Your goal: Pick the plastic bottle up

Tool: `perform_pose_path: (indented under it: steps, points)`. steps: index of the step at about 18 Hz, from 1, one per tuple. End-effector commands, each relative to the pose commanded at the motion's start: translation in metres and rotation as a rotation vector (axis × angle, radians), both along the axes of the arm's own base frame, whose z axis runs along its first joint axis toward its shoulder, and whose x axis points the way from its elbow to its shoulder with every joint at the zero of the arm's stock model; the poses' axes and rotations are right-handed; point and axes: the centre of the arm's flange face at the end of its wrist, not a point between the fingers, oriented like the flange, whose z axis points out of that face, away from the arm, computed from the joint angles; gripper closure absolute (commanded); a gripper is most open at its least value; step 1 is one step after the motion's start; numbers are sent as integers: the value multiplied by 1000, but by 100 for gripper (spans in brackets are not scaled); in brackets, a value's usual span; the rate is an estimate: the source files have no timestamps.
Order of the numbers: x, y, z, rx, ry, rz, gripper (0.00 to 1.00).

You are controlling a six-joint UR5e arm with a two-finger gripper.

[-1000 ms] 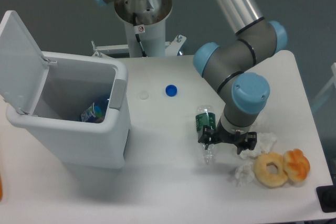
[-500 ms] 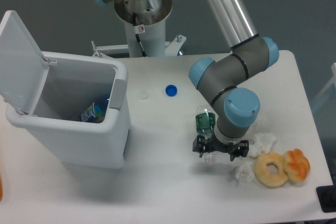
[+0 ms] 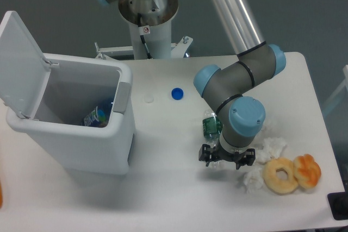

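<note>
We see the clear plastic bottle (image 3: 211, 127) with green label lying on the smooth white surface (image 3: 179, 188), gripper (image 3: 222, 158) over its neck end, jaws spread wide, crumpled tissue wads (image 3: 270, 148) and ring doughnut (image 3: 280, 175) close right.

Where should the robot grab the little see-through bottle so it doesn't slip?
Probably around the middle, from straight above. The bottle lies on its side on the table, green label toward the back, thin neck toward the front. Its round body is widest at the label, so fingers closing across that part should hold better than on the neck. The gripper hangs right over the neck end; it is open.
</note>
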Motion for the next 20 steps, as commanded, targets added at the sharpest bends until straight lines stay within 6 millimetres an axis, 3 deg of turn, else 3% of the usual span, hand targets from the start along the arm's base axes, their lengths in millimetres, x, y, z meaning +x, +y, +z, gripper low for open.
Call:
perform_pose_path:
  steps: [12,20]
  points:
    - [6,-3,-9,-14,-13,-5,42]
    - [0,-7,1,-4,0,-1,77]
